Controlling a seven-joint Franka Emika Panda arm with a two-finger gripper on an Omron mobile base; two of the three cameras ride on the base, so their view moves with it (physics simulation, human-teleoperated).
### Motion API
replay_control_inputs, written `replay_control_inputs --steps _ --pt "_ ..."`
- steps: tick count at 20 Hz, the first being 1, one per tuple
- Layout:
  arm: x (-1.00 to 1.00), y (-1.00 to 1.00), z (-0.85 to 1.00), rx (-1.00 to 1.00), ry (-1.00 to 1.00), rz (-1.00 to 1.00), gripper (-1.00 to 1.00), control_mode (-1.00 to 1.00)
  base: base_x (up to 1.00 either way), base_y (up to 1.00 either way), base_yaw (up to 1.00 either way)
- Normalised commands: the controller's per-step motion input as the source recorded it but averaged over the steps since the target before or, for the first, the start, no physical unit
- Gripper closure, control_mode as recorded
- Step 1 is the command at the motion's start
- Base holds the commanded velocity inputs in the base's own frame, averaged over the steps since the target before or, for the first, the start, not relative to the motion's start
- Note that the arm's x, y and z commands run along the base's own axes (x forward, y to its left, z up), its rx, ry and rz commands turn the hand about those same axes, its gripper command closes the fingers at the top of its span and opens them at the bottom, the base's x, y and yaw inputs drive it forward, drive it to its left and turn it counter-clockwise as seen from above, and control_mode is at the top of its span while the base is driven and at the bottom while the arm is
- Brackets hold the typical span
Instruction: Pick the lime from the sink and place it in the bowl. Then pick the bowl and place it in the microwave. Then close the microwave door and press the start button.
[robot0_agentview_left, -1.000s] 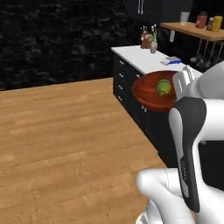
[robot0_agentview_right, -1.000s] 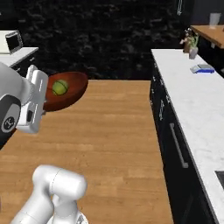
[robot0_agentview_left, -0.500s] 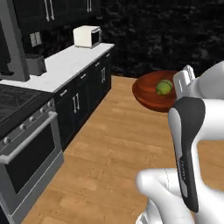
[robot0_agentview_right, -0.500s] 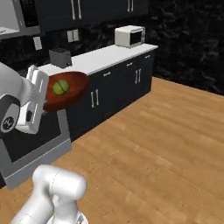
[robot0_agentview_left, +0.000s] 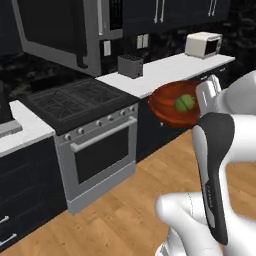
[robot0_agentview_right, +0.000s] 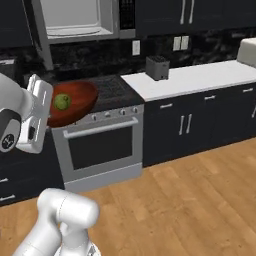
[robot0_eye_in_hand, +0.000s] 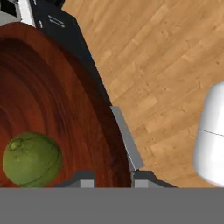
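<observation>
A: Going left to right in the left base view, what was there?

B: The microwave door (robot0_agentview_left: 55, 32) hung open at the upper left. Below it sat a black stove (robot0_agentview_left: 80, 97) with its oven (robot0_agentview_left: 97, 155), then a small grey toaster (robot0_agentview_left: 131, 65) on the white counter (robot0_agentview_left: 165, 70), and a white appliance (robot0_agentview_left: 203, 45) far along it. The bowl (robot0_agentview_left: 172, 104) was held up in the air in front of the counter, with the lime (robot0_agentview_left: 185, 102) lying inside it. The gripper (robot0_agentview_left: 207, 97) was at the bowl's right rim.

A: And the right base view?

B: The gripper (robot0_agentview_right: 42, 112) was at the left, with the bowl (robot0_agentview_right: 75, 102) raised before the stove (robot0_agentview_right: 107, 90) and the lime (robot0_agentview_right: 62, 101) resting in it. The microwave (robot0_agentview_right: 75, 20) was above, its pale interior showing. The toaster (robot0_agentview_right: 158, 67) stood further right on the counter (robot0_agentview_right: 200, 77).

A: How did the fingers stand?

B: In the hand view the gripper (robot0_eye_in_hand: 111, 181) pinched the bowl's (robot0_eye_in_hand: 57, 100) rim, one tip inside, one outside. The lime (robot0_eye_in_hand: 32, 160) lay low in the bowl, just left of the tips, over wooden floor (robot0_eye_in_hand: 162, 57).
</observation>
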Motion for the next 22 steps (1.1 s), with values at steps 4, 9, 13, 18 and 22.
replay_control_inputs --steps 4,9,13,18,22 --pt "0.00 0.00 0.00 0.00 0.00 0.00 1.00 1.00 0.45 -0.83 0.46" --pt "0.00 0.00 0.00 0.00 0.00 0.00 1.00 1.00 0.45 -0.85 0.38" --pt "0.00 0.00 0.00 0.00 0.00 0.00 1.00 1.00 0.79 -0.46 0.29" --pt "0.00 0.00 0.00 0.00 0.00 0.00 1.00 1.00 0.71 -0.12 0.42" --pt "0.00 0.00 0.00 0.00 0.00 0.00 1.00 1.00 0.55 -0.12 0.48"
